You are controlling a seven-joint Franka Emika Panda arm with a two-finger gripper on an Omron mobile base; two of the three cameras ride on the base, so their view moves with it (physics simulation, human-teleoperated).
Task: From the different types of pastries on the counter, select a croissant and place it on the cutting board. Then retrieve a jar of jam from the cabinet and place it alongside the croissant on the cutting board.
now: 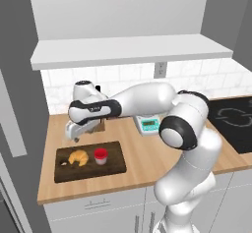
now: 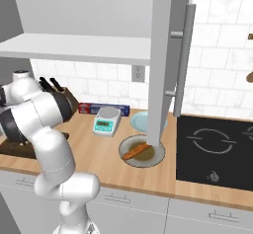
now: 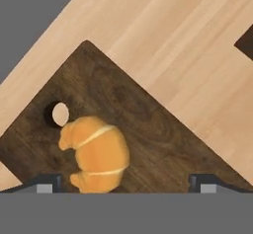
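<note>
The dark-brown cutting board [image 1: 114,164] lies on the left of the light-wood counter [image 1: 147,153]. On it, side by side, sit the golden croissant [image 1: 78,157] and the red-lidded jar of jam [image 1: 100,156]. My gripper [image 1: 74,134] hangs open just above the board's far left edge, holding nothing. In the hand view the croissant [image 3: 99,154] lies on the board [image 3: 128,109] beside its pale hole, nearer my left fingertip [image 3: 47,182]; the gripper [image 3: 126,183] is well above it. A long orange-brown pastry [image 2: 137,151] rests on a round plate [image 2: 157,155].
The cabinet shelf [image 1: 133,50] overhangs the counter, and its open door [image 2: 165,55] hangs over the pastry plate. A kitchen scale [image 1: 149,125], a blue plate [image 2: 141,121], a foil box [image 2: 104,108] and a knife block [image 2: 64,99] stand behind. A black hob [image 1: 236,119] lies to the right.
</note>
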